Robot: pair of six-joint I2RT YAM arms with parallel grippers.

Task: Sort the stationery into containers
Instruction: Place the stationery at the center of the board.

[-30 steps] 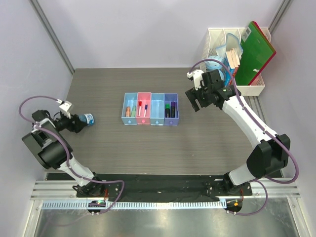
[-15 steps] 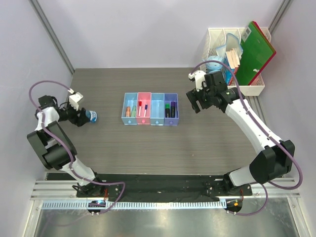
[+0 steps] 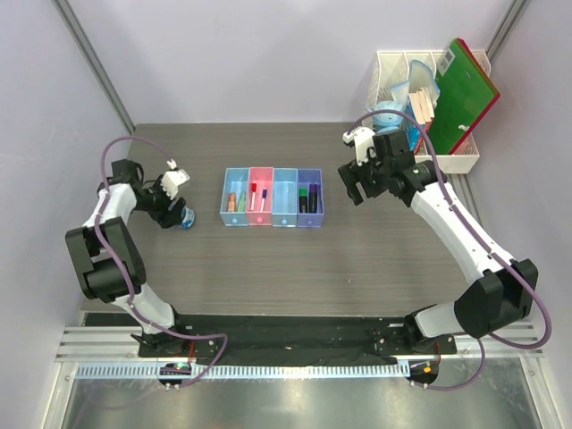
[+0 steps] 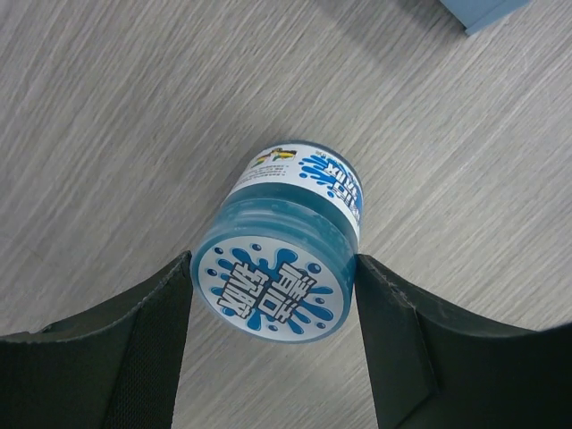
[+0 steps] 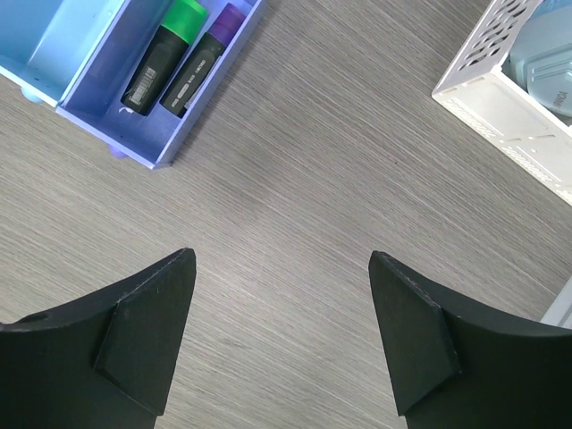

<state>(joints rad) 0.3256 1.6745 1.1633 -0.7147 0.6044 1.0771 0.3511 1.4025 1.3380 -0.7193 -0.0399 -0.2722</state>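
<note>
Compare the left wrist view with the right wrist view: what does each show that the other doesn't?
Left wrist only: the blue jar, with the left gripper closed against both its sides. Right wrist only: the purple bin holding the green-ended marker and the purple-ended marker, a corner of the white rack, and the open right gripper holding nothing. Both: the grey wood-grain table.
</note>
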